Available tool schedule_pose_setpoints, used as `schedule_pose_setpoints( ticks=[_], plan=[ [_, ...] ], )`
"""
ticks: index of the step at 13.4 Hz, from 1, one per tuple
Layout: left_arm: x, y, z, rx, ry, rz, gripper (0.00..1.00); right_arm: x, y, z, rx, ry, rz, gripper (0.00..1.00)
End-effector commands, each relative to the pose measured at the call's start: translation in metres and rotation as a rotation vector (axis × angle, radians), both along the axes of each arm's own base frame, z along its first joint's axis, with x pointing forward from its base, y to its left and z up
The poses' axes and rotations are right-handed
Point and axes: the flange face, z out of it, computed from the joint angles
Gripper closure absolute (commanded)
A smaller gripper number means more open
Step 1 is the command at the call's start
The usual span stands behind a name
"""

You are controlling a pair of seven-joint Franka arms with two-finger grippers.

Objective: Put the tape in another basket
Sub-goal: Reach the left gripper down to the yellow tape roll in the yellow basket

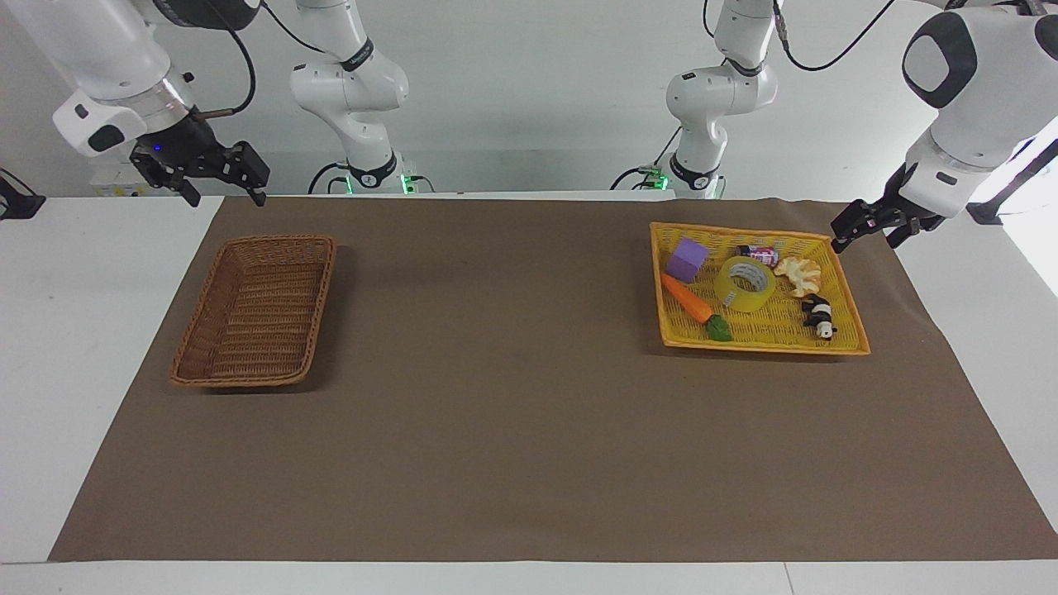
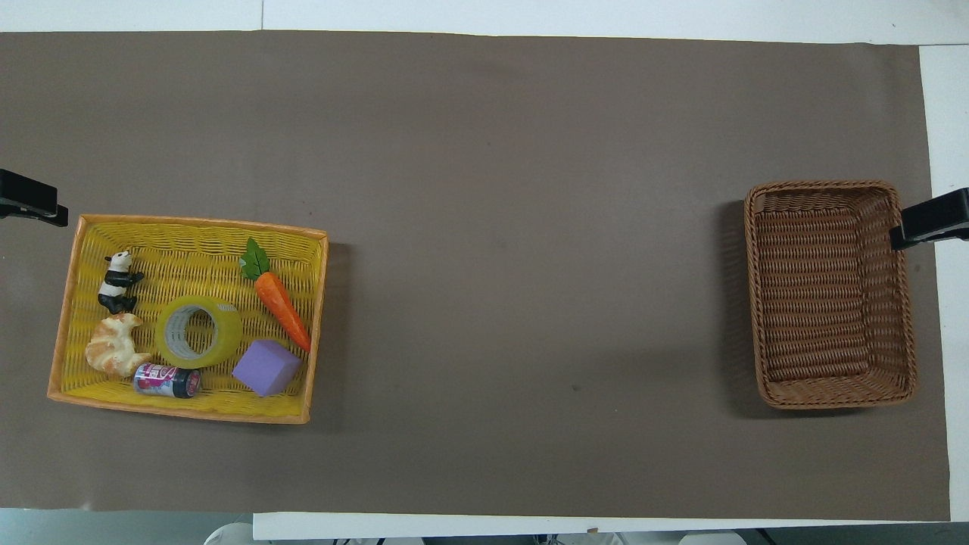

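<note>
In the facing view, you see the translucent yellow tape roll [image 1: 747, 283] lying in the flat yellow woven tray [image 1: 843, 326] at centre right; the brown wicker basket [image 1: 188, 354] sits centre left. The left gripper [image 1: 874, 230] at right and the right gripper [image 1: 221, 183] at upper left both hang with fingers spread. In the overhead view, the tape roll [image 2: 198, 331] lies at lower left.

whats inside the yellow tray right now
In the yellow tray lie the tape, lying flat, a carrot, a purple block, a croissant, a panda figure and a small can. What is under them is covered.
</note>
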Motion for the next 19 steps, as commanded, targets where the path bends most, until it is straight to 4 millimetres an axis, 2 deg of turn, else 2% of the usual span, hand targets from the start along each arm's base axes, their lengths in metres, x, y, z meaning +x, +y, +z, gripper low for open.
schedule_pose_setpoints(
  ticks=[1,5,6,7,9,10,13,15,17,19],
  plan=[
    [-0.009,-0.011,0.001,-0.006,0.001,-0.005,0.0,-0.006,0.0,0.001,-0.002,0.002,0.004,0.0],
    [-0.012,-0.026,-0.004,-0.003,0.001,-0.024,0.0,-0.006,0.0,0.001,-0.002,0.004,0.004,0.0],
    [-0.016,-0.028,-0.013,-0.002,0.002,-0.024,0.0,-0.006,0.0,0.001,-0.002,0.002,0.004,0.0],
    [-0.023,-0.03,-0.03,-0.001,-0.021,-0.025,0.0,-0.006,0.0,0.001,-0.002,0.002,0.004,0.0],
    [-0.049,-0.046,-0.084,0.004,-0.047,-0.056,0.0,-0.006,0.0,0.001,-0.002,0.004,0.004,0.0],
    [-0.058,-0.044,-0.102,0.006,-0.039,-0.056,0.0,-0.006,0.0,0.001,-0.002,0.002,0.004,0.0],
    [-0.067,-0.037,-0.15,0.005,0.008,-0.045,0.0,-0.006,0.0,0.001,-0.002,0.002,0.004,0.0],
    [-0.078,-0.023,-0.188,0.005,-0.019,-0.014,0.0,-0.006,0.0,0.001,-0.002,0.004,0.004,0.0],
    [-0.081,-0.001,-0.204,0.004,-0.05,0.018,0.01,-0.006,0.0,0.001,-0.002,0.002,0.004,0.0],
    [-0.084,0.009,-0.214,0.005,-0.03,0.041,0.02,-0.006,0.0,0.001,-0.002,0.004,0.004,0.0]
  ],
)
